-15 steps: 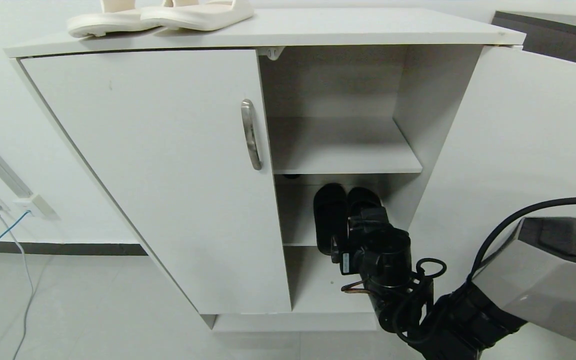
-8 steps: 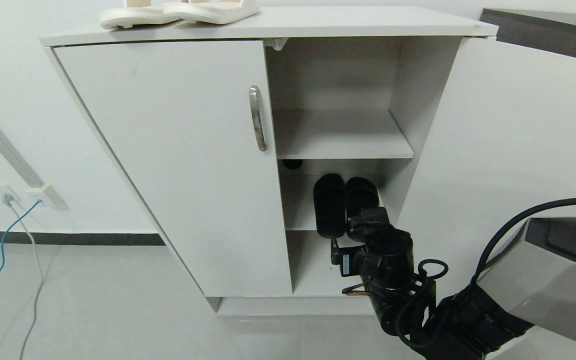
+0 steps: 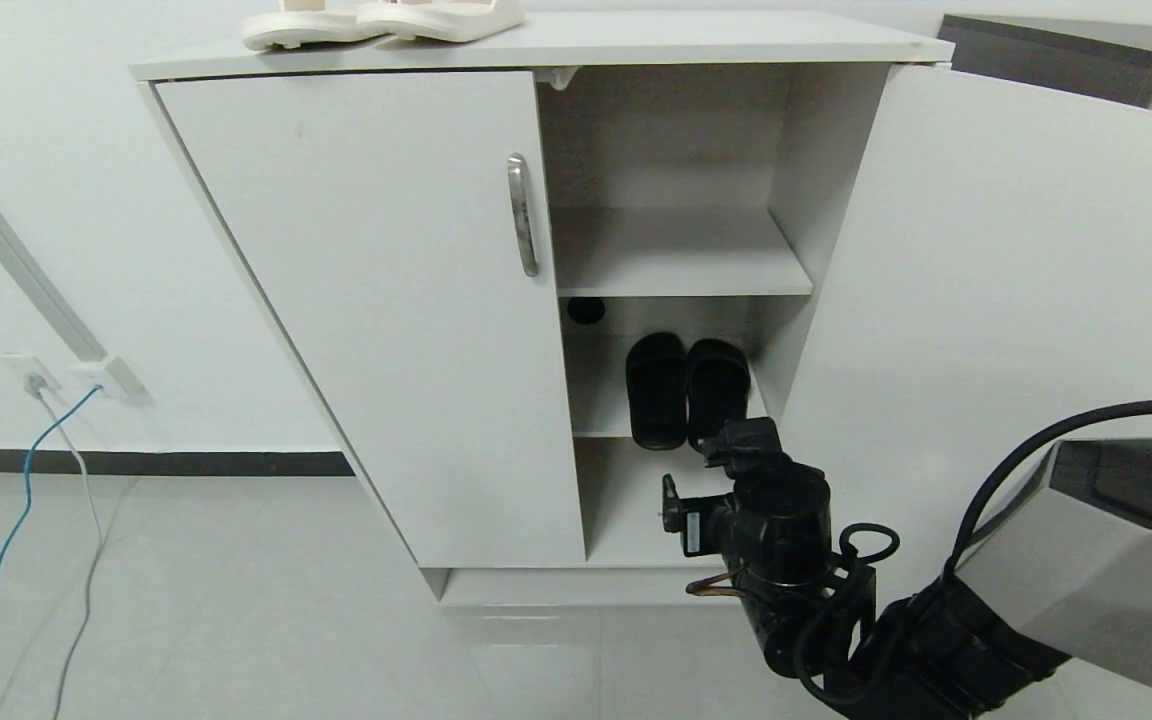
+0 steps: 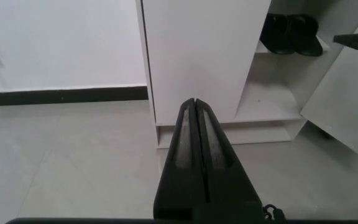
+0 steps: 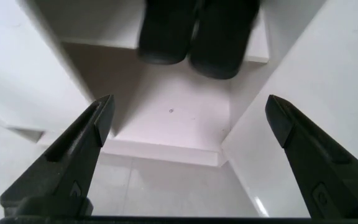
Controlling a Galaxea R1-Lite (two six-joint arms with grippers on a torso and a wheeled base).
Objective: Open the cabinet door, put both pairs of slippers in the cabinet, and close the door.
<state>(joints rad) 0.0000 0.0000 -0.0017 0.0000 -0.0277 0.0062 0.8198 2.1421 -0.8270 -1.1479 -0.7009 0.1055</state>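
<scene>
The white cabinet (image 3: 356, 300) has its left door shut and its right door (image 3: 996, 280) swung wide. A black pair of slippers (image 3: 686, 385) lies side by side on the middle shelf, also seen as black slippers (image 5: 197, 31) and black slippers (image 4: 291, 34). A cream pair of slippers (image 3: 386, 18) rests on the cabinet top. My right gripper (image 3: 736, 442) hangs just in front of and below the black pair, apart from it; my right gripper (image 5: 189, 106) is open and holds nothing. My left gripper (image 4: 194, 104) is shut and empty, low over the floor, facing the cabinet's shut door.
The upper shelf (image 3: 676, 255) and bottom shelf (image 3: 636, 520) are bare. A metal handle (image 3: 523, 215) sits on the shut door. A wall socket (image 3: 36, 380) with a blue cable (image 3: 16, 520) is at the left. A grey unit (image 3: 1066, 45) stands behind the open door.
The whole head view has shifted and the cabinet looks smaller, so the camera has backed away. My right gripper has drawn back off the black slippers, which stay on the shelf.
</scene>
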